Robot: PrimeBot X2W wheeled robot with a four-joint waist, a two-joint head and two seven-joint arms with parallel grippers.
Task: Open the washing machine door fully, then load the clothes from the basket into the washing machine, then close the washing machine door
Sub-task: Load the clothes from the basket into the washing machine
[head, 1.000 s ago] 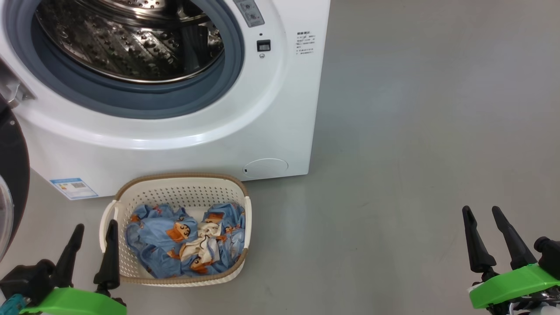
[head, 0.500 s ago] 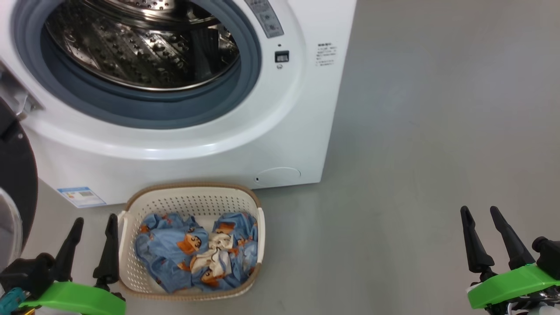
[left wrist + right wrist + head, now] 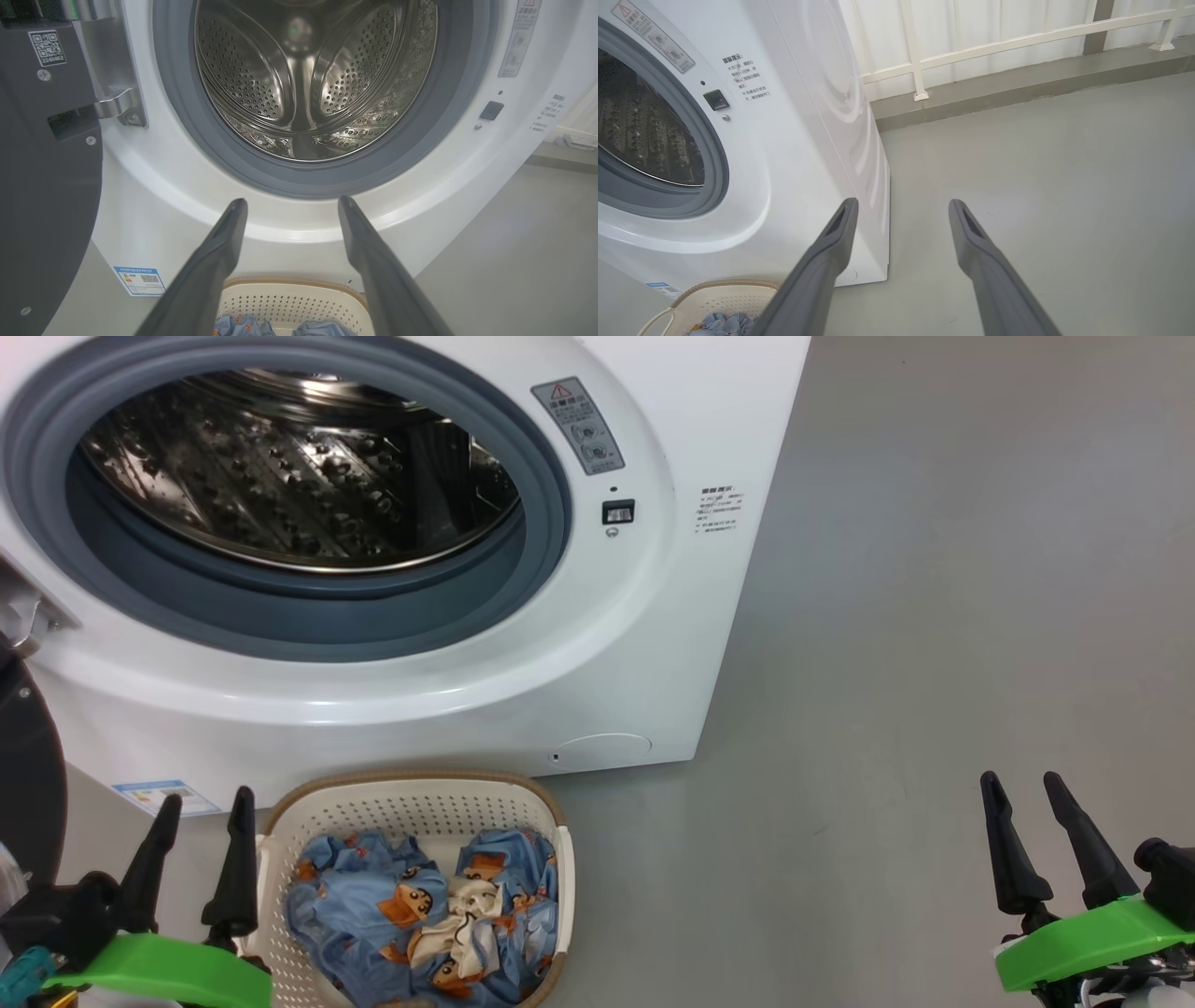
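Observation:
The white washing machine (image 3: 597, 644) stands open, its steel drum (image 3: 289, 476) bare inside the grey gasket. Its black-rimmed door (image 3: 28, 775) is swung out at the far left, hinge side seen in the left wrist view (image 3: 42, 163). On the floor in front sits the cream basket (image 3: 411, 798) holding the light-blue clothes (image 3: 420, 915). My left gripper (image 3: 203, 803) is open just left of the basket, nothing between its fingers. My right gripper (image 3: 1018, 782) is open over bare floor at the lower right. The left wrist view looks into the drum (image 3: 308, 79) with the basket (image 3: 289, 298) below.
Grey floor (image 3: 934, 616) stretches to the right of the machine. A white railing and low kerb (image 3: 1017, 56) run behind it in the right wrist view. A blue label (image 3: 154, 795) sits low on the machine's front.
The head view has shifted: machine and basket now sit lower and further right in the picture. Both grippers stay open in the same places.

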